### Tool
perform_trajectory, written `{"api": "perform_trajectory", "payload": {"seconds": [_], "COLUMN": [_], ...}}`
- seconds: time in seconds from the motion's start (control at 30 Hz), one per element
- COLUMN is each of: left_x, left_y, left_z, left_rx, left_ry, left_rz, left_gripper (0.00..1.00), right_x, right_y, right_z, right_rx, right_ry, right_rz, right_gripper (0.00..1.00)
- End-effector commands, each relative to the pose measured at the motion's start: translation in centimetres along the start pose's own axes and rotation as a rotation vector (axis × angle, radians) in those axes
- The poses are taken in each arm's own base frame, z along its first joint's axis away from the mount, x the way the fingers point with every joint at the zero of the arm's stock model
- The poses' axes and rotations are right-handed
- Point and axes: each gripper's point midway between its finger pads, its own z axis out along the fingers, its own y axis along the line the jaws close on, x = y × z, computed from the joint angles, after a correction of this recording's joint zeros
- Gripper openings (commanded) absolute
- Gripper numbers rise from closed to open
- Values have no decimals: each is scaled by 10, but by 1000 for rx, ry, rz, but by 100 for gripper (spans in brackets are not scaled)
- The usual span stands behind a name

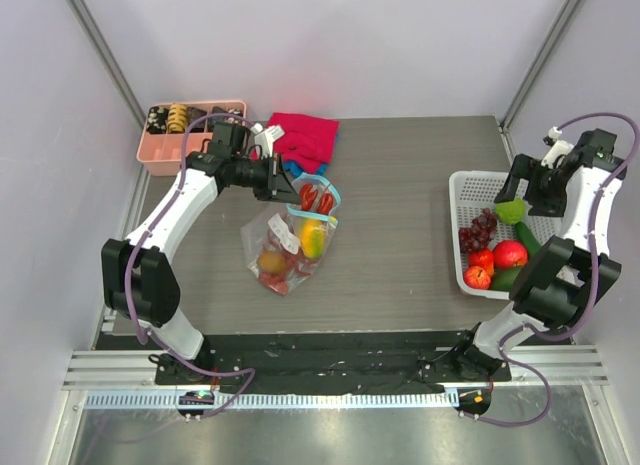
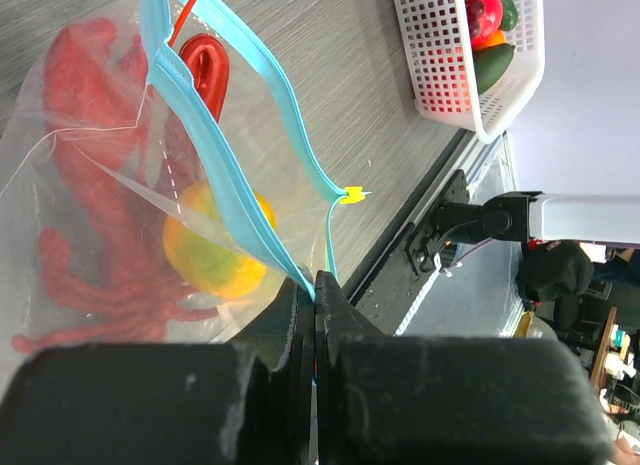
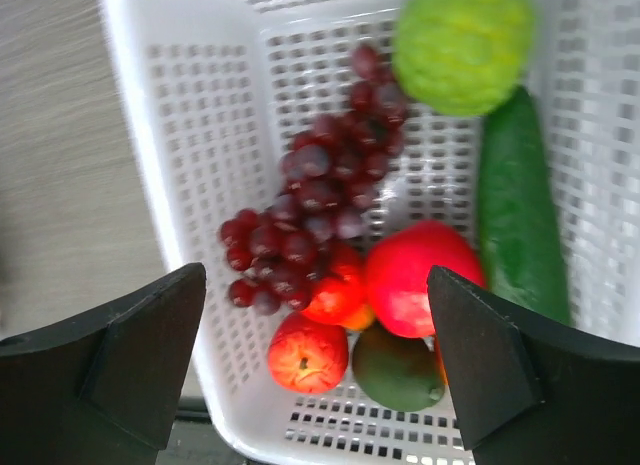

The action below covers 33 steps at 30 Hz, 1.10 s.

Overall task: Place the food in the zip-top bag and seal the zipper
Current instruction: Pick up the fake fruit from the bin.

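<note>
We hold the bag's (image 2: pixel 90 185) zipper (image 2: pixel 215 165) clamped in the left gripper (image 2: pixel 315 290); should it slip, the bag could flop shut. Our right gripper (image 3: pixel 315 285) gapes over the basket (image 3: pixel 185 135).

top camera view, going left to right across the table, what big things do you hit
pink plastic tray → clear floppy zip-top bag with toy food inside → white plastic mesh basket of toy fruit

Glossy clear zip-top bag (image 1: pixel 290 247) (matt table (image 1: pixel 400 215))
</note>
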Motion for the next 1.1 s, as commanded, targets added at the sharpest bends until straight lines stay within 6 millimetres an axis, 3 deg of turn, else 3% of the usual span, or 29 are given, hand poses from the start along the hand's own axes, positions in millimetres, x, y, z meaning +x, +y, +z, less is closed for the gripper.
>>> {"api": "perform_trajectory", "payload": {"seconds": [0.0,0.1,0.23,0.47,0.87,1.07], "left_x": [0,0,-2,-3,-5,-7], "left_y": [-7,-6,-3,1,9,11], "left_z": [-2,-2,-1,1,1,3], "left_rx": [40,37,28,17,-3,-3], "left_ry": [2,7,5,14,35,41], "left_rz": [38,35,36,25,7,-3], "left_gripper": [0,0,0,0,0,0], "right_x": [-32,-48,-52,-60,-34,-25], "right_y": [-33,-56,-75,-74,-78,-77], "right_z": [2,11,31,67,118,133], "right_rx": [208,332,401,356,367,351], "right_ry": [-135,-222,-200,-200,-128,-101], "right_rz": [33,119,135,147,130,117], "right_gripper": [98,98,98,93,87,87]}}
